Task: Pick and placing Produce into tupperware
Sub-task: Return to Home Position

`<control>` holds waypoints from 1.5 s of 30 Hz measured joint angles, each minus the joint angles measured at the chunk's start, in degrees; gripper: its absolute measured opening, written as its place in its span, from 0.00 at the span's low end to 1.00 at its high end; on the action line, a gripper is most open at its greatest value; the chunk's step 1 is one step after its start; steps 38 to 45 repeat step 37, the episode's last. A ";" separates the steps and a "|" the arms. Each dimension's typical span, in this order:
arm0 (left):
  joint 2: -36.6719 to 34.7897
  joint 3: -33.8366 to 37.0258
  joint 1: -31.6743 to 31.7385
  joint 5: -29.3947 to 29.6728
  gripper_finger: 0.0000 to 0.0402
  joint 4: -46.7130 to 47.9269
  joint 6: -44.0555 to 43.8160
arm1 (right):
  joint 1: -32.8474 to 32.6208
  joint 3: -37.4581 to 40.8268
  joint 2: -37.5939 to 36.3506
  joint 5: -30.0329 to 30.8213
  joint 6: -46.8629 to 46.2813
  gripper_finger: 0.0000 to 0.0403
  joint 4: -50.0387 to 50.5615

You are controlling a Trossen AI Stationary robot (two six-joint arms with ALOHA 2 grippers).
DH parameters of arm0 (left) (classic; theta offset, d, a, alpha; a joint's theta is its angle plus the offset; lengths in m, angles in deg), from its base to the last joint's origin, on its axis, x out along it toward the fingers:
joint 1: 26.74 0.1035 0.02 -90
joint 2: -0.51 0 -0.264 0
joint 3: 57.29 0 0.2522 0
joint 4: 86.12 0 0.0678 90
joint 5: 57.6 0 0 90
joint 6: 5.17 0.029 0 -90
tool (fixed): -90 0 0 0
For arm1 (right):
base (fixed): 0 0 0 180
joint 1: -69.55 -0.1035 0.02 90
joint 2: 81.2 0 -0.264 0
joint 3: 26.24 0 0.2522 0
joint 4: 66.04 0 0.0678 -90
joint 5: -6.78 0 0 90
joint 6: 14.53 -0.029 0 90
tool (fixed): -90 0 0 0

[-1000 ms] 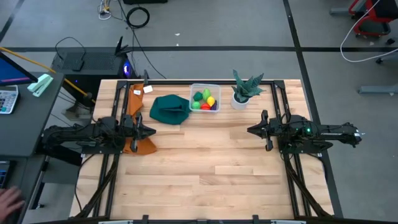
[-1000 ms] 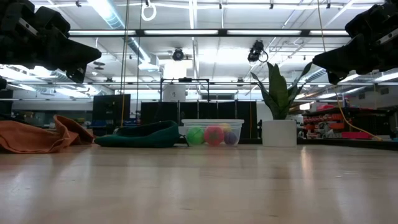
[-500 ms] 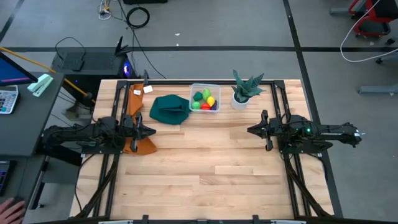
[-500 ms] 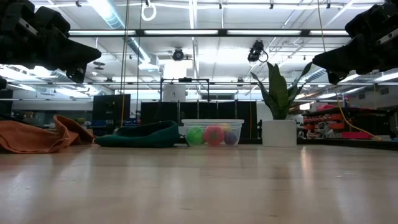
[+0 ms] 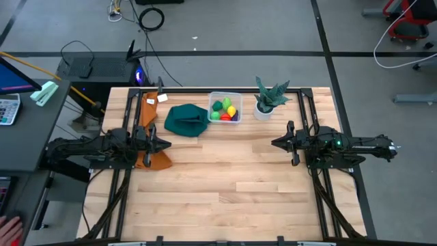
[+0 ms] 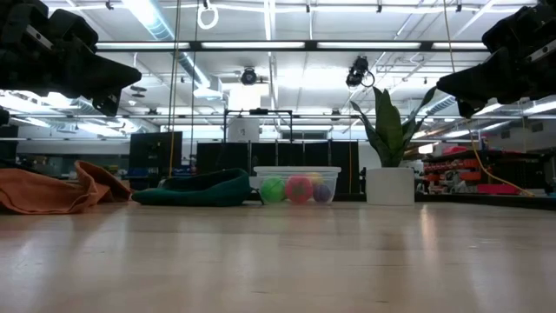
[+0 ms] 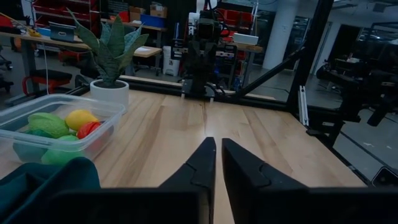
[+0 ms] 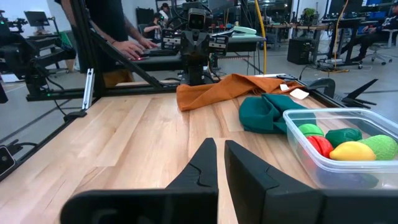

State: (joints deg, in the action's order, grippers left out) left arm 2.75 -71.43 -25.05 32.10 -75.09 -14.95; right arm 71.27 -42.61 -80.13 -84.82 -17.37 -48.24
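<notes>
- Over the last second nothing on the table [image 5: 225, 188] moved. You had both arms holding the same pose, so the return to rest looked finished to me.
- Your left gripper [image 5: 167, 144] hung over the table's left side, above the orange cloth [image 5: 151, 160]. Your right gripper [image 5: 274, 143] hung over the right side. They pointed at each other and were well apart from the tupperware [image 5: 225, 93].
- Each gripper had its fingers drawn together with only a slit between them, and held nothing.
- The tupperware sat at the far edge, between the green cloth [image 5: 186, 119] and the potted plant [image 5: 268, 98], with the produce [image 5: 224, 109] inside it.
- From your right wrist I made out yellow [image 8: 352, 150], red [image 8: 320, 145], light green [image 8: 380, 147] and dark green [image 8: 342, 135] pieces, but could not pick out the purple one there.
- No piece lay loose on the wood, so I judged the packing done.
- The table was pale planks inside black rails, in a workshop with cables on a concrete floor. A person [image 8: 115, 28] worked at a bench beyond the left arm.
</notes>
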 joint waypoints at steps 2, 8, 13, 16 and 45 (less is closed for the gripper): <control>0.00 0.00 0.00 0.00 0.07 0.00 -0.04 | 0.00 -0.01 0.00 0.01 -0.01 0.00 0.00; 0.00 0.00 -0.02 0.00 0.06 0.00 0.00 | 0.01 -0.02 -0.01 0.01 -0.01 0.00 0.01; 0.00 0.00 0.00 0.00 0.07 -0.01 -0.03 | 0.01 -0.01 0.01 0.01 -0.01 0.00 -0.01; 0.00 0.00 -0.02 0.00 0.08 -0.02 0.00 | 0.01 0.00 -0.01 0.01 -0.01 0.00 0.02; 0.00 0.00 0.00 0.02 0.09 -0.02 -0.02 | -0.01 0.00 0.00 0.01 0.00 0.00 0.00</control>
